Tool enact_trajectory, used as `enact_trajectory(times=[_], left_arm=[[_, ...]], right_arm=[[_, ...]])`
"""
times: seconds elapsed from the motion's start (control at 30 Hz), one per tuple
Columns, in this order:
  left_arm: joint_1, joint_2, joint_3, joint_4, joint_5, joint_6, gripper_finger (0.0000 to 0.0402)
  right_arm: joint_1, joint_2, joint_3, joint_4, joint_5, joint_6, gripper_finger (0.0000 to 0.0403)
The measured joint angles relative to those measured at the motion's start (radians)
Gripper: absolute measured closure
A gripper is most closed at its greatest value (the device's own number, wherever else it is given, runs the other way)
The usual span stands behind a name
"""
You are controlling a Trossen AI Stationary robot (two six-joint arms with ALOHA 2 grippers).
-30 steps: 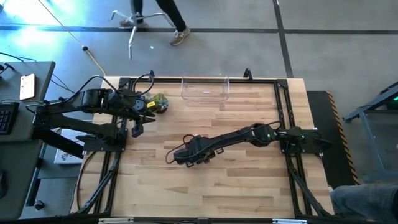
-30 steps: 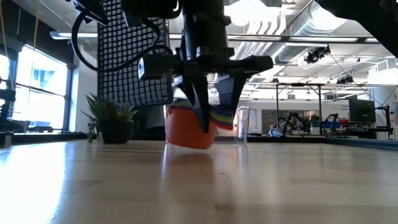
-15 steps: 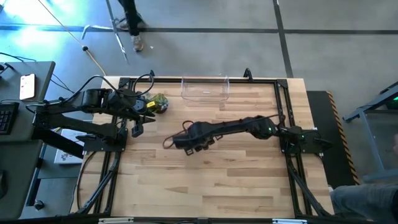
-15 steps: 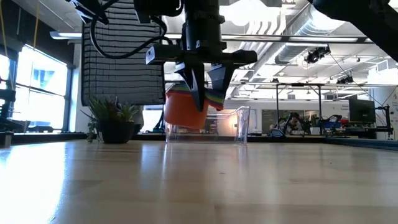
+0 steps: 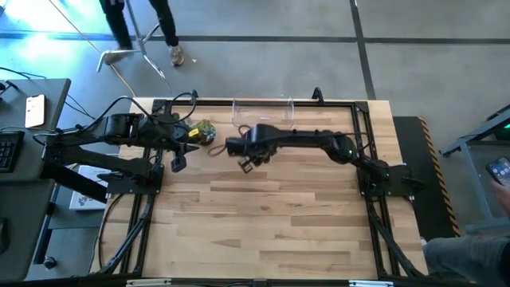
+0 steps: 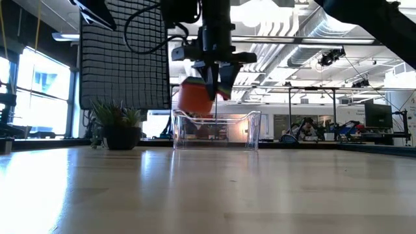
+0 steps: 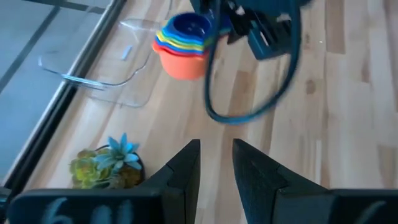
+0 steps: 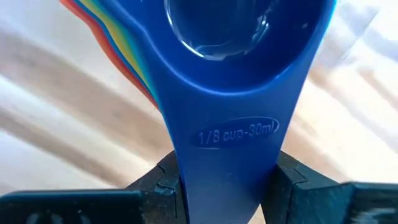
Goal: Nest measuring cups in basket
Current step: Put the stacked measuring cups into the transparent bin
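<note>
The right claw (image 6: 216,83) grips the stacked measuring cups (image 7: 182,41) by their handles, holding them in the air just beside the clear basket (image 6: 216,130) at the desk's (image 5: 271,215) far edge, while the left claw (image 7: 216,165) waits slightly open near a small plant (image 7: 106,165).

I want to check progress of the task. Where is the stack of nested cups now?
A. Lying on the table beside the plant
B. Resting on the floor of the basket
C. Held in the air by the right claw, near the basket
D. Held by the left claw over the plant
C: the right claw grips the cups by their handles, raised above the basket rim.
</note>
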Motion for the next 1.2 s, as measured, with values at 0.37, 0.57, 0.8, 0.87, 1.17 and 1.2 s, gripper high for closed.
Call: enact_trajectory(times=[0.37,0.57,0.8,0.87,1.17,1.2], left_arm=[[0.092,0.000,0.000,0.039,-0.008,0.001,0.0316],[0.159,0.002,0.000,0.068,-0.012,0.003,0.0316],[0.233,0.002,0.000,0.085,-0.012,0.003,0.0316],[0.251,0.002,0.000,0.085,-0.012,0.000,0.0316],[0.306,0.002,0.000,0.085,-0.012,-0.002,0.0316],[0.309,0.002,0.000,0.085,-0.012,-0.007,0.0316]], right_arm=[[-0.164,-0.053,0.000,0.027,0.108,-0.266,0.0286],[-0.271,-0.055,0.000,0.131,0.118,-0.470,0.0286],[-0.371,-0.052,0.000,0.246,0.083,-0.742,0.0286],[-0.392,-0.045,0.000,0.251,0.064,-0.804,0.0286],[-0.430,-0.038,-0.076,0.287,0.007,-0.977,0.0286],[-0.429,-0.038,-0.090,0.296,0.005,-0.985,0.0286]])
